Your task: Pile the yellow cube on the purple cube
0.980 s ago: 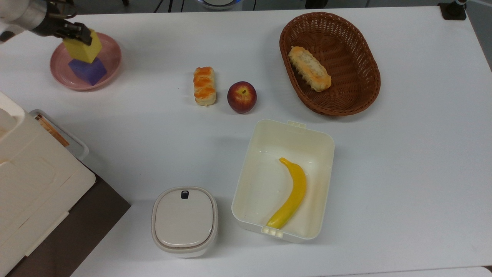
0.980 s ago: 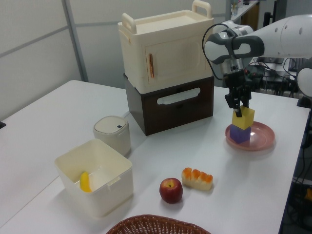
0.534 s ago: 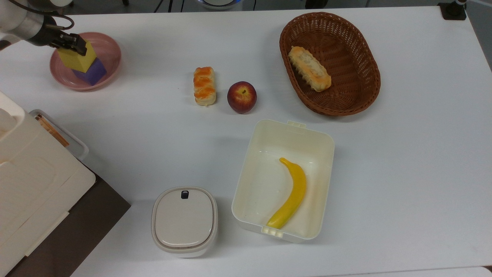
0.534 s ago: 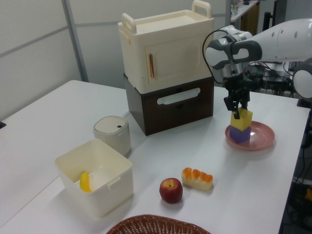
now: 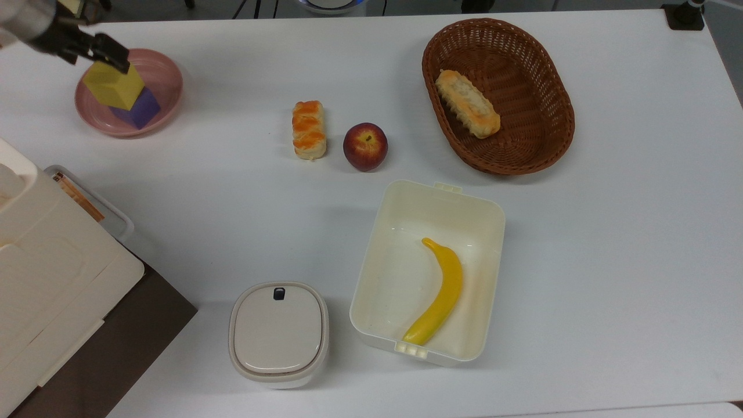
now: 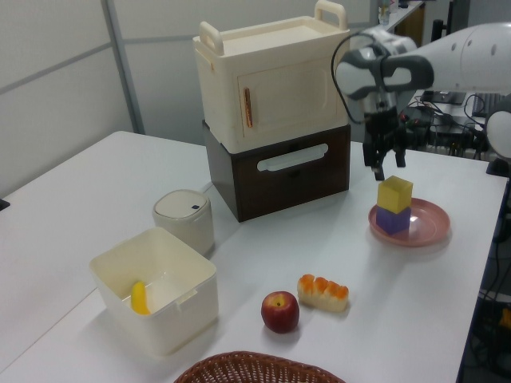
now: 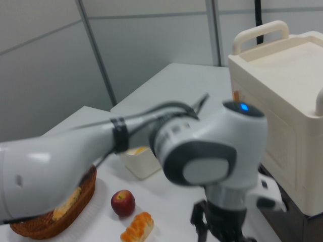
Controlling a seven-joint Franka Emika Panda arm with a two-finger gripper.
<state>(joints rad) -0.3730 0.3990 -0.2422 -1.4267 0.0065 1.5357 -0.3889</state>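
The yellow cube (image 5: 113, 86) (image 6: 395, 194) sits on top of the purple cube (image 5: 143, 110) (image 6: 392, 220), slightly turned against it. Both are inside a pink plate (image 5: 169, 87) (image 6: 429, 228) at the top view's far left. My gripper (image 5: 87, 51) (image 6: 386, 166) hangs just above the yellow cube, open, with nothing between its fingers and a small gap to the cube's top.
A pastry (image 5: 309, 129) and an apple (image 5: 365, 146) lie mid-table. At the top view's upper right is a wicker basket (image 5: 551, 139) holding bread. A cream box (image 5: 487, 215) holds a banana (image 5: 438, 296), beside a lidded white pot (image 5: 278, 332). A cream cabinet (image 6: 275, 76) stands close to the plate.
The gripper set the yellow cube onto the purple cube, let go of it and rose clear. The yellow cube stays on the purple one.
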